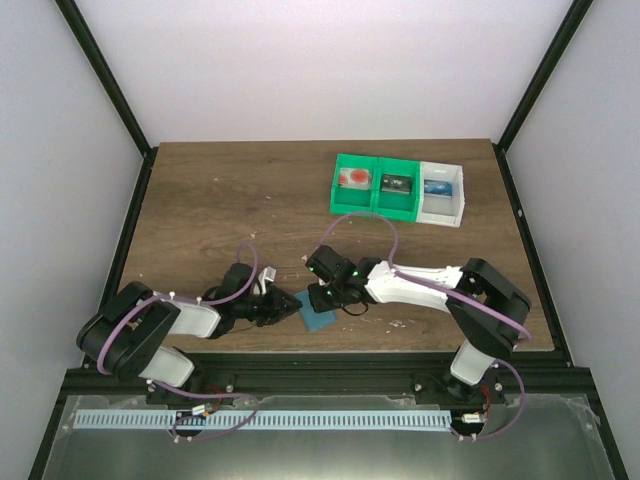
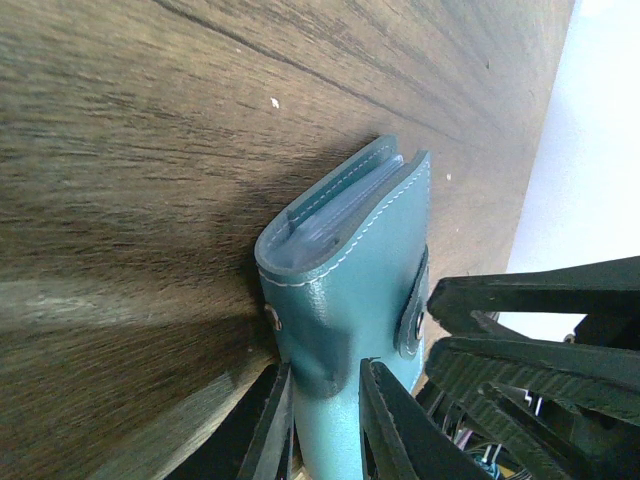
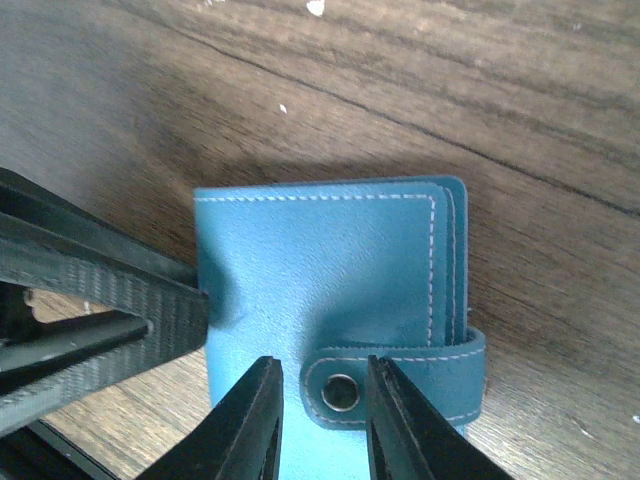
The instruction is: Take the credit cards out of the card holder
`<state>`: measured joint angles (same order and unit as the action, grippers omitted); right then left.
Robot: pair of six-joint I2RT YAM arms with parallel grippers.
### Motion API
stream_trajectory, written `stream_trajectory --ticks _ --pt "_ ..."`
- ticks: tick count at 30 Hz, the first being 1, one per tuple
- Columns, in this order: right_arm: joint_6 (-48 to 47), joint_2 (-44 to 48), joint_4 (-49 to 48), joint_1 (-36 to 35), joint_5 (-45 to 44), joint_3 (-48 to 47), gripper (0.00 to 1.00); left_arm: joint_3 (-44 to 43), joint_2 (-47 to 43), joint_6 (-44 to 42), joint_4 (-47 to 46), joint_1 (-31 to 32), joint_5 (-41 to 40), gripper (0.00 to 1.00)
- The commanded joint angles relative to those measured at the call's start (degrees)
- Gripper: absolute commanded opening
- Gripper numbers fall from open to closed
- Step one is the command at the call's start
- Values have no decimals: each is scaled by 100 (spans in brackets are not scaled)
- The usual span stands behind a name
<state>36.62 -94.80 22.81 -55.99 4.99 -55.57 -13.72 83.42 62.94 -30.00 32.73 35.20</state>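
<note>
Lying closed at the bench (image 3: 520, 90) near edge: card holder (image 3: 320, 265), clamped by left claw (image 2: 325, 390); right claw (image 3: 320, 368) narrow astride snap strap (image 3: 440, 362), grip undeterminable.

Top view: card holder (image 1: 320, 320) was partly hidden under left gripper (image 1: 288, 308) & right gripper (image 1: 328, 296); its blue lower part showed. Contents of bins (image 1: 378, 208) were too small/blurry to ID: red blob (image 1: 355, 179), dark item (image 1: 396, 184), bluish item (image 1: 437, 187). Left wrist view: holder's lower end & the fingers (image 2: 275, 430) were cut off by btm edge; pale layers (image 2: 335, 215) in its open end were too indistinct to call cards. Right wrist view: holder's btm was cut off, left side covered by the other arm's finger (image 3: 110, 310); couldn't tell whether right fingers (image 3: 250, 420) pinched the strap (image 3: 400, 375) or just lay over it.
</note>
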Motion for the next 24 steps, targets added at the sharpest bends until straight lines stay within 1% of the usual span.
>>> stream_trajectory --ticks 1,16,24 --pt "-111 -69 244 -129 -242 -235 25 -8 34 -45 -164 26 48 22" --pt "-144 -302 425 -273 -499 -368 24 23 83 -40 -191 27 64 22" --pt "-114 -548 751 -482 -972 -584 24 -7 69 -36 -187 31 81 22"
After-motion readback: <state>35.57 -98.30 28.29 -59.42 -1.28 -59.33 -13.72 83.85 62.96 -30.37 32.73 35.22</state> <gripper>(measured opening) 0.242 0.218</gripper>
